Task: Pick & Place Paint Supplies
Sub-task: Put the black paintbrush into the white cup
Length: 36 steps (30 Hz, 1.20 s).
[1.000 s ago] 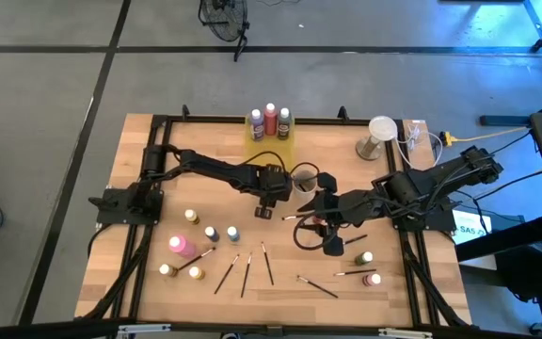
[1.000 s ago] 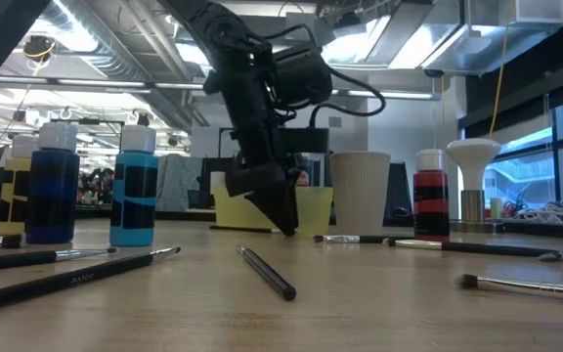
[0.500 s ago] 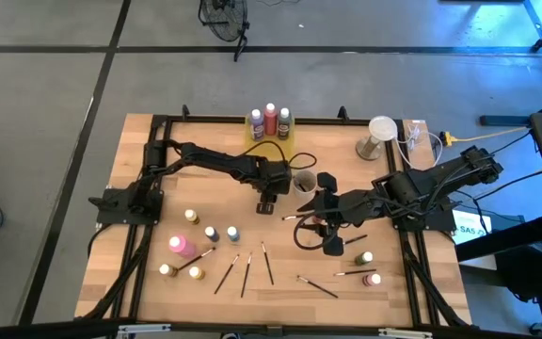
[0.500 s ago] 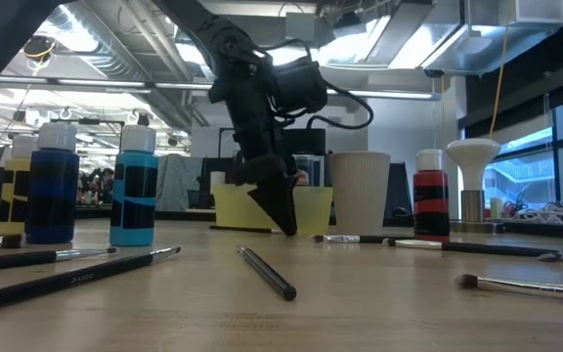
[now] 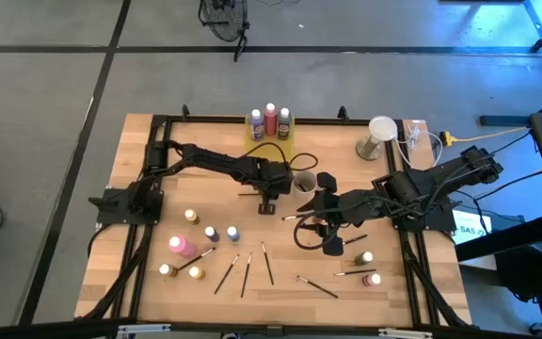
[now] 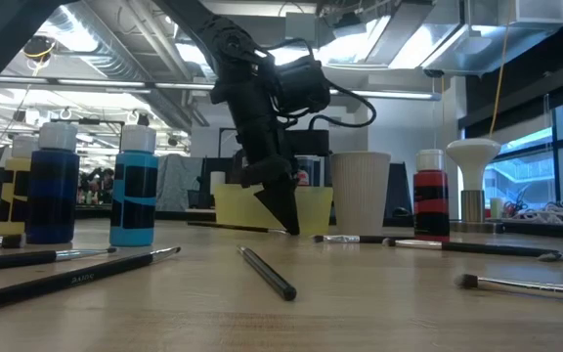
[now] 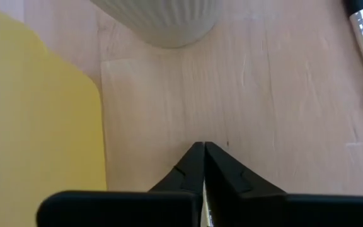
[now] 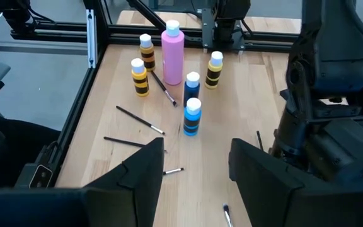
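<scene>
Left gripper (image 5: 266,200) is down at the wooden table (image 5: 139,273) just in front of the translucent yellow tray (image 5: 273,146) and beside the ribbed pale cup (image 6: 360,192). Its jaws are pressed right together, tips meeting in a point in its wrist view; whether a brush is pinched there I can't tell. A thin dark brush (image 5: 249,195) lies right by it, running roughly left-right. Three bottles (image 5: 270,120) stand upright in that tray.

Right gripper (image 5: 326,215) hangs over the middle-right of the table, fingers partly apart with nothing between them. A white mushroom-shaped stand (image 5: 380,132) sits at the far right corner with loose cables next to it.

The rest of the supplies are scattered across the near half. On the left, a tall pink bottle (image 5: 181,246), two blue bottles (image 5: 222,233) and several small yellow-and-black striped bottles (image 5: 191,216), all upright. Three brushes (image 5: 247,269) lie nearly parallel, long axes running front-to-back, slightly fanned. Further right there's another brush (image 5: 317,286) on a diagonal, plus two more bottles (image 5: 368,267) near the right edge.

From table level, a black-handled brush (image 6: 267,272) lies angled toward the camera — smooth, thin, round shaft.
</scene>
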{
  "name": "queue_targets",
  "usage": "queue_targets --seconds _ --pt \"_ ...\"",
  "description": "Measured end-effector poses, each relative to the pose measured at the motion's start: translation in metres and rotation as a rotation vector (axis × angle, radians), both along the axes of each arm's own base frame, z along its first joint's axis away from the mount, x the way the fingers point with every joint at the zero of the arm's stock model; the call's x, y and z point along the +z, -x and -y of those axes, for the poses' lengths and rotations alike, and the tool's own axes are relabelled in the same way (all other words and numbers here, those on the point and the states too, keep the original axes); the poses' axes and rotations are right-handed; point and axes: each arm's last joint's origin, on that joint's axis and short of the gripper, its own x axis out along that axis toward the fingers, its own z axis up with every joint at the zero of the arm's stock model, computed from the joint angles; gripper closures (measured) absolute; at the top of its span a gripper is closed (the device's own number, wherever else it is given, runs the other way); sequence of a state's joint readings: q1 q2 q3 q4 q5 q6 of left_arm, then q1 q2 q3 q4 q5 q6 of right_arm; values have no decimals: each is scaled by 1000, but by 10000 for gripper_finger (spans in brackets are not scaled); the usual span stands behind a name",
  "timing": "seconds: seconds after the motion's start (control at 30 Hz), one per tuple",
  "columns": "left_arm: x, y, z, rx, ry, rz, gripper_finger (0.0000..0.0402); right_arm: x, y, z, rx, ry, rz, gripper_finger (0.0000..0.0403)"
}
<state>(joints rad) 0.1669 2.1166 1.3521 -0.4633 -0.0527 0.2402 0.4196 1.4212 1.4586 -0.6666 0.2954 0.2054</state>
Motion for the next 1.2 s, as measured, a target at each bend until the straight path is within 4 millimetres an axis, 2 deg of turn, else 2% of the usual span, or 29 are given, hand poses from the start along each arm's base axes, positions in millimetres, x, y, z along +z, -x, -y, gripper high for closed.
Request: queue_targets --seconds 0.2,0.4,0.63,0.8,1.0,1.1,1.2 --pt "7 0 11 -17 -53 3 399 0 0 0 0 -2 5 215" --pt "35 19 21 13 -129 -79 400 0 0 0 1 -2 5 215" --pt "85 33 36 50 -256 -13 400 0 0 0 1 -2 5 215" --pt "138 58 50 18 -274 81 400 1 -1 -1 4 -4 17 215" --pt "218 95 69 -3 -268 436 400 3 -2 -1 30 30 34 215" --pt "240 110 82 -77 -277 615 400 1 -3 0 4 59 34 215" --pt "254 124 88 -142 -288 794 400 0 -3 2 -53 110 38 215"
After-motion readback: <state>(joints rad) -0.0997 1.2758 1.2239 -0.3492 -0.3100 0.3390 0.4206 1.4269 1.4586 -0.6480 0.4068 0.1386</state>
